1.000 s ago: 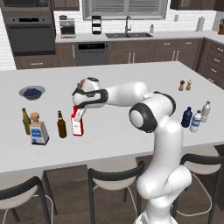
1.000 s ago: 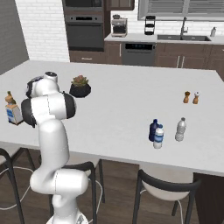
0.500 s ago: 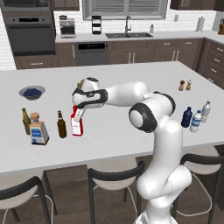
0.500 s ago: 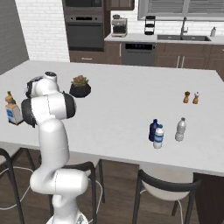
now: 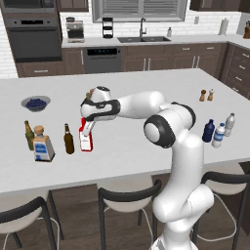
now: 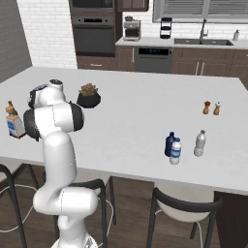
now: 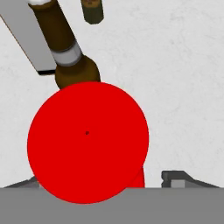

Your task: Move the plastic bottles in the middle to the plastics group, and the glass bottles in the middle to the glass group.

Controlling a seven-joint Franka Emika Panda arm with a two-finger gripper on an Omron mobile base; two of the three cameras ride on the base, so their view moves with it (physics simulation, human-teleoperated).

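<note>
A smooth, pale stone-like counter (image 5: 146, 141) is being viewed with bottles standing in three clusters. The red bottle (image 5: 86, 140) is being shown as flat-sided, with a white label, standing upright just beside the slim dark brown beer bottle (image 5: 69, 139). In the hand view its round red cap (image 7: 87, 141) is being seen end-on as a plain glossy disc (a tiny dark dot marks its middle), hiding nearly all of the body beneath.

The gripper (image 5: 88, 128) is being held directly over that cap; two dark fingertips are being cut off by the frame's lower edge, and whether the fingers are spread or closed on the cap cannot be told.

To the left, the olive-green bottle (image 5: 29, 135) and the squat square clear bottle (image 5: 42, 146) are standing close together. Well apart on the right, the small clear water bottle (image 5: 218, 135) is standing just beside the dark blue bottle (image 5: 208, 131) and the greyish clear bottle (image 5: 229, 125); its label is too small to read.
</note>
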